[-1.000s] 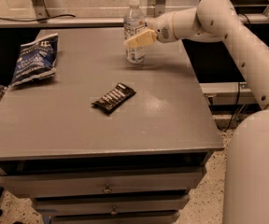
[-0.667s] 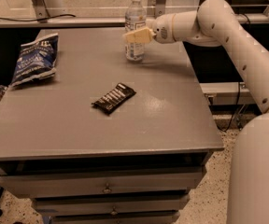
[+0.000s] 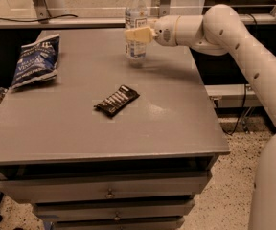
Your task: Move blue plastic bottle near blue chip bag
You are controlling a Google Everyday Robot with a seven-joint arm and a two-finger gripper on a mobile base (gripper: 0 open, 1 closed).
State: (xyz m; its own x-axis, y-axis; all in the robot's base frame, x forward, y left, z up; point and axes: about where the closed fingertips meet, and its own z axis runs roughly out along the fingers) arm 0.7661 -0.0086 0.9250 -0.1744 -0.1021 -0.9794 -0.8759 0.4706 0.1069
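Clear glossy plastic bottle (image 3: 135,13) clasped by smooth cream plastic gripper (image 3: 139,34), crinkled glossy foil chip bag (image 3: 35,61), matt grey table (image 3: 176,119)

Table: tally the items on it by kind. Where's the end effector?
Bottle: 1
Chip bag: 1
Bar wrapper: 1
Total: 3
End effector: at the bottle's middle, near the table's far edge.

This looks like a robotics lab or test bay: a plain grey table (image 3: 166,128) with drawers (image 3: 109,191) under its front edge, a speckled hard floor (image 3: 229,176), a loose cable (image 3: 241,114) past the right edge (unhomely), and the gripper (image 3: 137,34) near the far edge beside the blue plastic bottle (image 3: 136,13).
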